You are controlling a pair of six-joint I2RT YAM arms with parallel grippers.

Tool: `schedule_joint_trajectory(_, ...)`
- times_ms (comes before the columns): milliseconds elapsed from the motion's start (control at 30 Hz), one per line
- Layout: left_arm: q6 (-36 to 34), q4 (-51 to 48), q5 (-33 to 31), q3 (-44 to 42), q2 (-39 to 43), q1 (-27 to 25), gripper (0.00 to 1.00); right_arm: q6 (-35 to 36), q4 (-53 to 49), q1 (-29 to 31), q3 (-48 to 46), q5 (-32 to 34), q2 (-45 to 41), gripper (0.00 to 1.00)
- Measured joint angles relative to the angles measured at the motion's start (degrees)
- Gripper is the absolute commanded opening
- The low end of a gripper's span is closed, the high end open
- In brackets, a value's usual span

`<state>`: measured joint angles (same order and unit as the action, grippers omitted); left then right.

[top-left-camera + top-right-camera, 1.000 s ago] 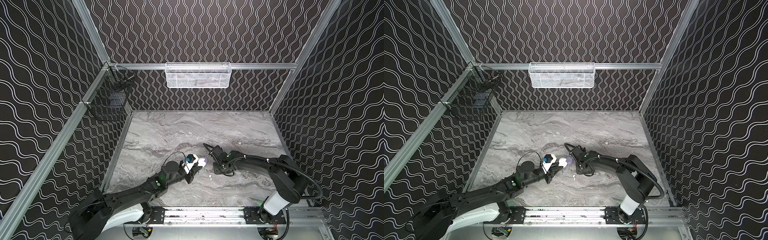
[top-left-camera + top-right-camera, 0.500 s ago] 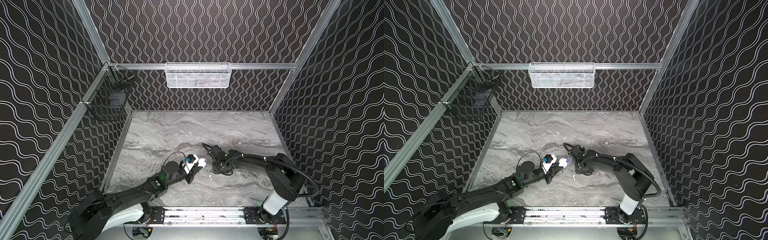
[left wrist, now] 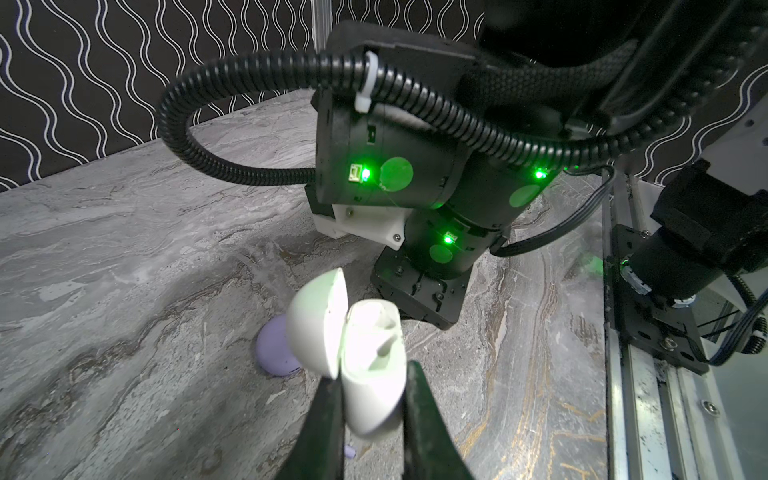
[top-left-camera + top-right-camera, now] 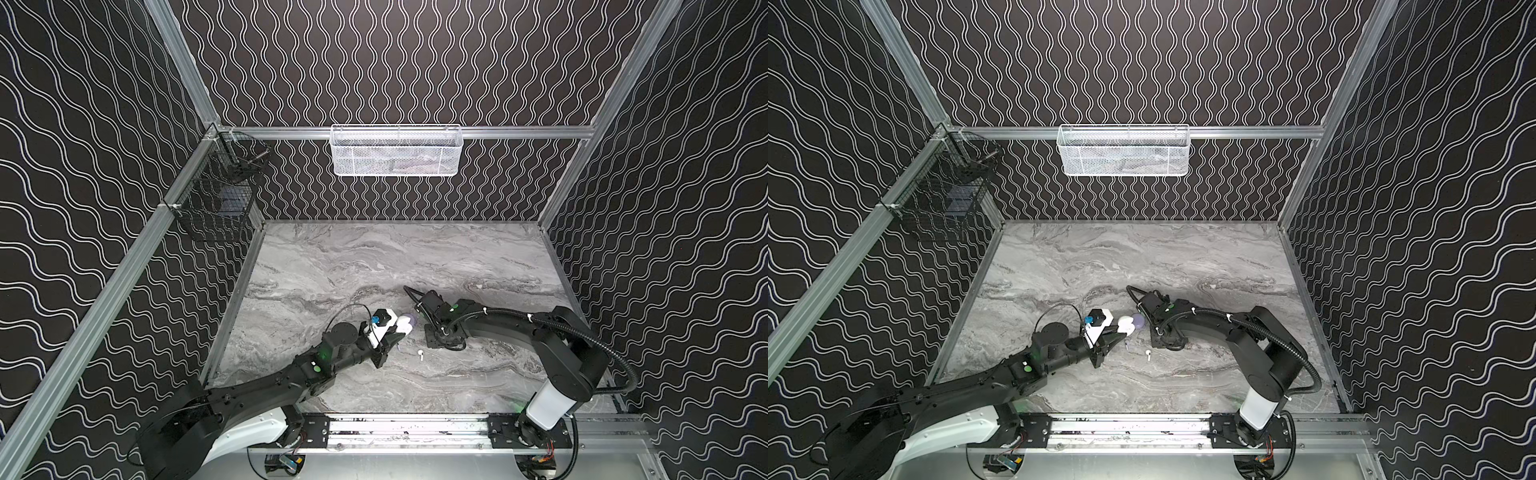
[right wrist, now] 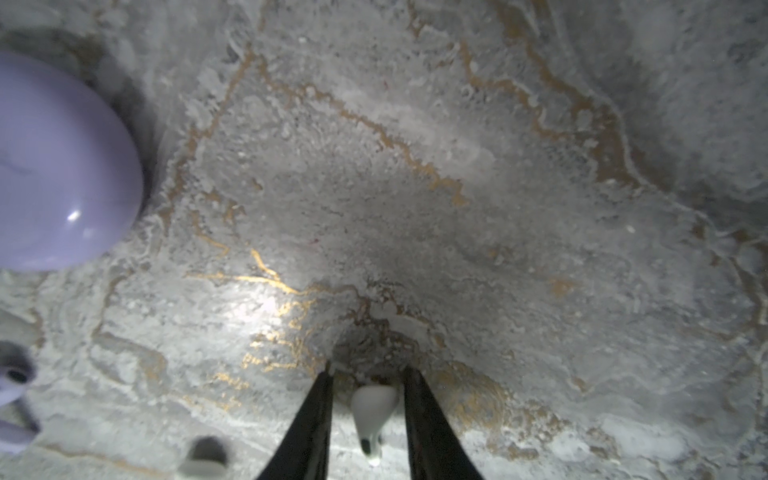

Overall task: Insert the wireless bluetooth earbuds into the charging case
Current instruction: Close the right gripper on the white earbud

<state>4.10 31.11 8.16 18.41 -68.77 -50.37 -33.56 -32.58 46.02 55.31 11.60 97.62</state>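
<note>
Down on the grey marble-pattern desk [image 4: 374, 266], the right claw [image 5: 368, 372] has narrowed over the last second. It now straddles a tiny white stemmed earbud [image 5: 374, 409], round head toward the tips and stem toward the wrist. Slim gaps still show on both sides of the bud, so I'd call it closing, not pinching yet. The arm has barely shifted in both top views; only the jaws changed.

The left claw [image 3: 373, 370] hasn't budged. It's clamped on the white round charging case [image 3: 361, 353], lid flipped open, sockets facing the right arm.

Meaning: the pick is about to land, and the receiver is ready just beside it. The visible socket looks empty, so nothing is seated yet.

Still loose on the desk:
- second white earbud [image 4: 420, 354], near the right claw
- pale lavender earbud [image 5: 10, 390], blurred
- closed lavender round case [image 3: 276, 351], just behind the white one

Risk: the bud is small and slick and could squirt out as the jaws meet.
</note>
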Motion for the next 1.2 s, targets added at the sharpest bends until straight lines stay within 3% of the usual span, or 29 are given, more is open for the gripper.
schedule_joint_trajectory(1200, 0.0, 0.0, 0.3, 0.0, -0.5, 0.0, 0.0, 0.2, -0.5, -0.1, 0.0, 0.0, 0.0, 0.21)
